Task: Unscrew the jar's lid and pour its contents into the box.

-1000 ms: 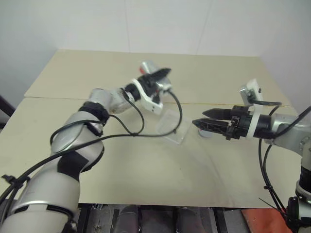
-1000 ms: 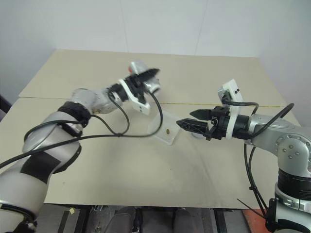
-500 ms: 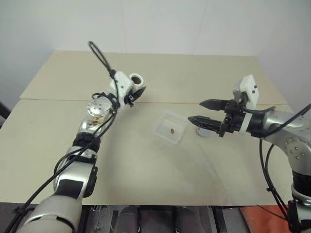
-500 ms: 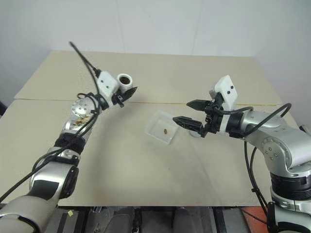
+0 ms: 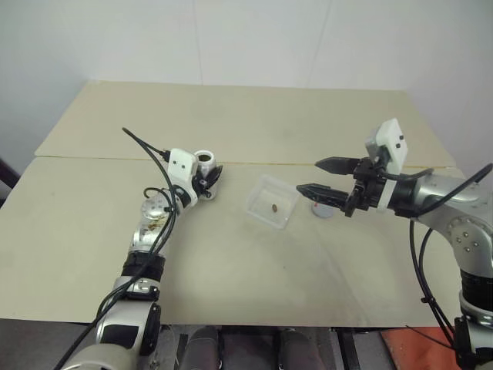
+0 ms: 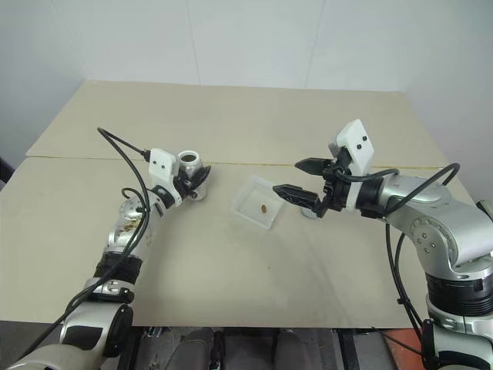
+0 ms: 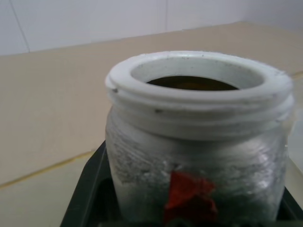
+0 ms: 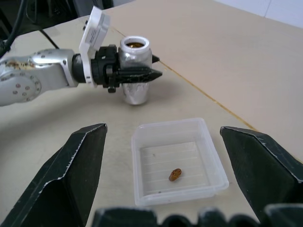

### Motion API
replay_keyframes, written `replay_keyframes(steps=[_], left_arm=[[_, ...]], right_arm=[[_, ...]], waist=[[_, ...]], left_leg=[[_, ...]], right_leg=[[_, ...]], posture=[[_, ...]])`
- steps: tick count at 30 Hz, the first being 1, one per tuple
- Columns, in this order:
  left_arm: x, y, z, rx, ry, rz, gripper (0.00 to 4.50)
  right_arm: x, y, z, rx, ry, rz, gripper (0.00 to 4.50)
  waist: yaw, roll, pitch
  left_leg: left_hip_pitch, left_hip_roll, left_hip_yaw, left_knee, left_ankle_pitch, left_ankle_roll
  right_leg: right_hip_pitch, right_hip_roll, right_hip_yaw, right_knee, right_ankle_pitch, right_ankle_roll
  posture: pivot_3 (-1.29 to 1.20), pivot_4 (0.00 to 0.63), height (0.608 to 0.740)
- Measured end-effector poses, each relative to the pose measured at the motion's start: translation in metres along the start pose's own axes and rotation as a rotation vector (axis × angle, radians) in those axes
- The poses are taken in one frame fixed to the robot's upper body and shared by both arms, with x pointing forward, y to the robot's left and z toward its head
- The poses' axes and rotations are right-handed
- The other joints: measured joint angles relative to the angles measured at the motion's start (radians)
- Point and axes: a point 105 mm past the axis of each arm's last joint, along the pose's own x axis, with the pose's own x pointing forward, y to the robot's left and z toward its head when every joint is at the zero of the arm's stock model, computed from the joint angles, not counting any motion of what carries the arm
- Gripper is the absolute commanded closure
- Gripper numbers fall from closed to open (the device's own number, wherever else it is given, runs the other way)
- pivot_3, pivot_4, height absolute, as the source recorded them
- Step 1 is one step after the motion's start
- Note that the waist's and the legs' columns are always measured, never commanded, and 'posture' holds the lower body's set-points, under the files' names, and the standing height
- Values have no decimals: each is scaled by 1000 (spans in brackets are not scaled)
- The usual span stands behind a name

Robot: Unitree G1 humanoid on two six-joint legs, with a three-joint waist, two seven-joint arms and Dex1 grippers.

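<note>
— One pellet (image 8: pixel 175 175) lies inside the box (image 8: pixel 210 146), mid-table (image 5: pixel 231 301). Grippers?
— Left gripper (image 6: pixel 194 182) clamps the jar (image 6: pixel 189 163) upright, brown showing inside; right gripper (image 6: pixel 296 177) spread wide, empty, over the lid (image 5: pixel 323 211).

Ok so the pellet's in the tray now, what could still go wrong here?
The left claw is shut on the open jar just above the table; released too early, it could tip and roll. The lid lies beneath the open right claw, beside the box; reaching for it could nudge the box.
</note>
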Motion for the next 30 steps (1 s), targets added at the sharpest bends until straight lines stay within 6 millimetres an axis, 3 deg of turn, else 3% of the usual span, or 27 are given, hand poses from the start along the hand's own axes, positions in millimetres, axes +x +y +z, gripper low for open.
replay_keyframes(steps=[2, 10, 15, 20, 30], left_arm=[[0, -1, 0, 13, -1, -1, 2484], [-1, -3, -4, 11, 7, -3, 95], [-7, -3, -16, -2, 37, 2, 16], [-13, -1, -13, 31, 31, 5, 16], [-47, 6, -23, 90, 120, -7, 16]], right_arm=[[0, 0, 0, 0, 0, 0, 45], [0, 1, 1, -3, -2, 3, 0], [1, 1, 1, -2, -4, 5, 0], [2, 3, 1, -3, -7, 11, 0], [3, 10, 2, -22, -9, 22, 0]], waist=[[0, 0, 0], [0, 0, 0], [0, 0, 0], [0, 0, 0], [-1, 0, 0]], left_leg=[[0, 0, 0, 0, -1, 2], [1, 0, 0, 0, -2, 3], [1, 0, 0, 0, -2, 3], [1, 0, 0, -1, -2, 3], [2, 0, 0, -2, -2, 3]], right_leg=[[0, 0, 0, 0, 0, 0], [0, 0, 0, 0, 0, 0], [0, 0, 0, 0, 0, 0], [0, 0, 0, 0, 0, 0], [0, 0, 1, 0, 0, 0]], posture=[[0, 150, 740], [0, 150, 740], [0, 150, 740], [0, 150, 740], [0, 150, 740]])
